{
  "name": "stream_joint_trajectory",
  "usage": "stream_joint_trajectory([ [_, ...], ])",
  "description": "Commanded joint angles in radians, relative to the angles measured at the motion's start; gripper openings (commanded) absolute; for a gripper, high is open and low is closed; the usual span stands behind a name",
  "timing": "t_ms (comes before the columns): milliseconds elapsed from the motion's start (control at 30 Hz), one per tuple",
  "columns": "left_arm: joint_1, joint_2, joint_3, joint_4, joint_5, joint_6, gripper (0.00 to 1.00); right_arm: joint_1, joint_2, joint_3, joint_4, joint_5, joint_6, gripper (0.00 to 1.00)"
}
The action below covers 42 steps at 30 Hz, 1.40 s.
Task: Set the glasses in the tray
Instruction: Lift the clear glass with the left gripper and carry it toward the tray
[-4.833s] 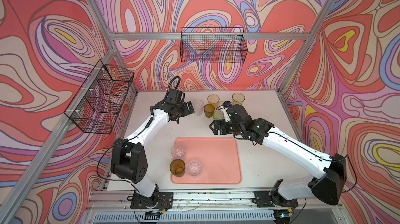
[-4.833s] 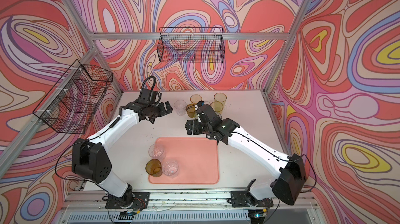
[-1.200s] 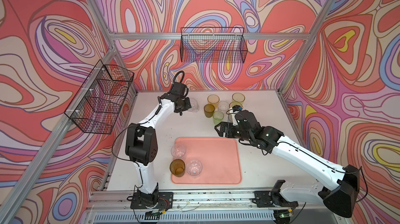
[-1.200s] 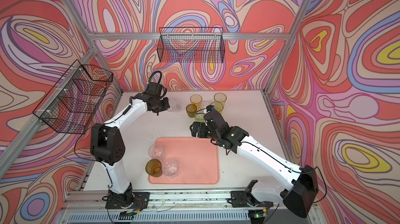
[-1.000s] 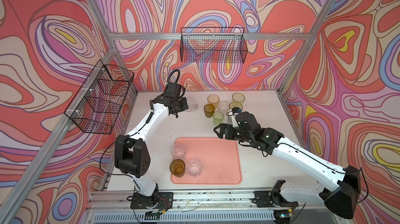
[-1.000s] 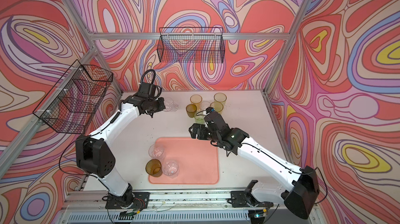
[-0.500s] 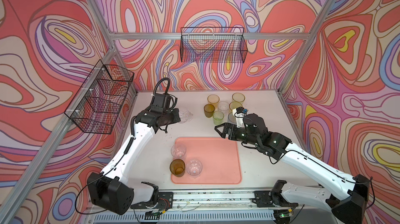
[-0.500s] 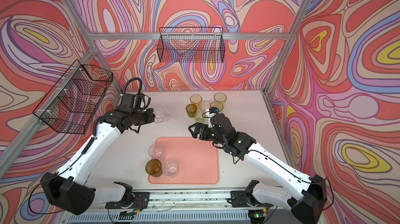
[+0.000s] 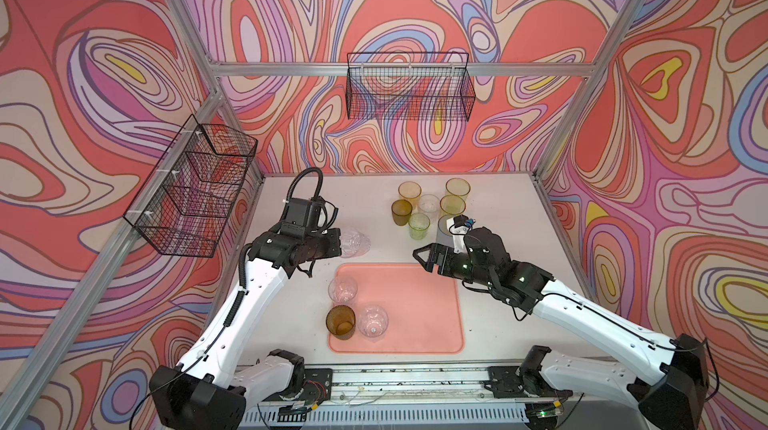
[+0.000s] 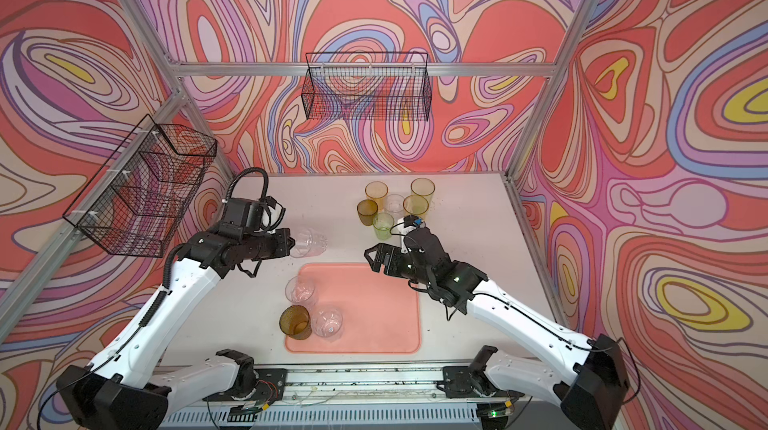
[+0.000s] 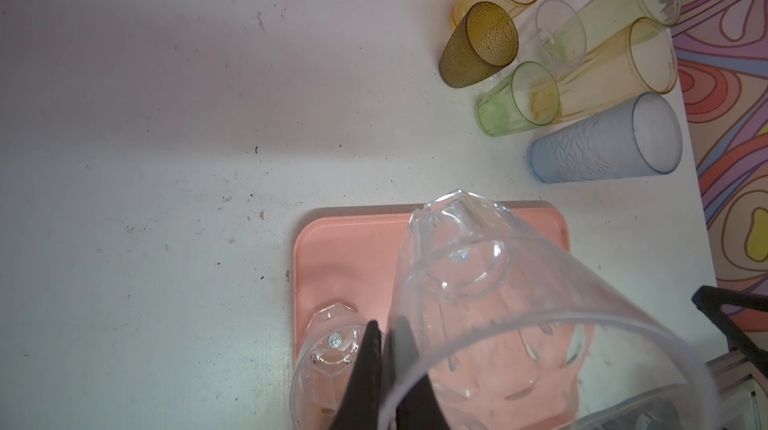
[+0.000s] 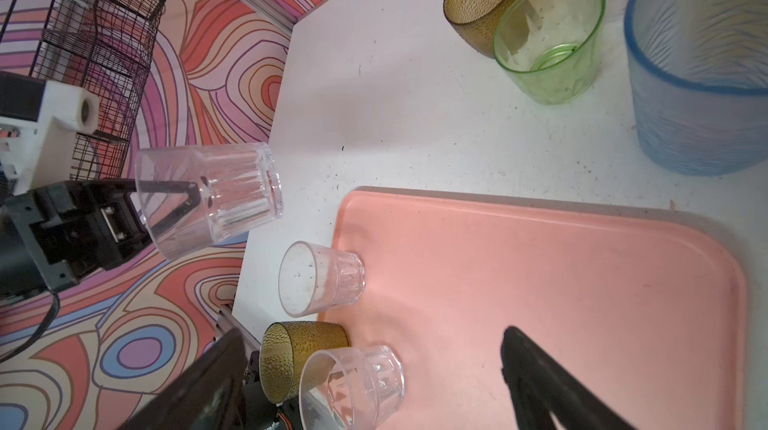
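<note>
Overhead pair; wrist close-ups, perhaps oblique

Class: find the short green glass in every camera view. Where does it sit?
In a top view: green glass, cluster's near edge, facing the tray.
In a top view: likewise.
Left wrist: between brown glass and blue glass.
Right wrist: between those two.
Shared landmark: the tray.

Swirl-patterned walls (image 9: 395, 12) surround a white table (image 9: 365, 195); two wire baskets (image 9: 409, 91) hang.
</note>
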Motion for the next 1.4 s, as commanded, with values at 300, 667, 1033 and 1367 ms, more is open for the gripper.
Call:
stream_joint_trajectory([
  [300, -0.034, -0.073, -0.057, -0.020, 0.005, -0.027, 0.00, -0.006, -0.022, -0.026, 0.045, 0.004, 0.019, 0.98],
  [667, -0.089, -0.148, -0.069, -0.081, -0.043, -0.060, 0.00, -0.006, -0.046, -0.062, 0.084, -0.019, 0.028, 0.98],
  [1033, -0.140, -0.134, -0.071, -0.107, -0.079, -0.071, 0.00, -0.005, -0.064, -0.100, 0.124, -0.037, 0.053, 0.98],
  [1367, -0.196, -0.109, -0.070, -0.096, -0.109, -0.090, 0.00, -0.005, -0.090, -0.117, 0.120, -0.036, 0.057, 0.98],
])
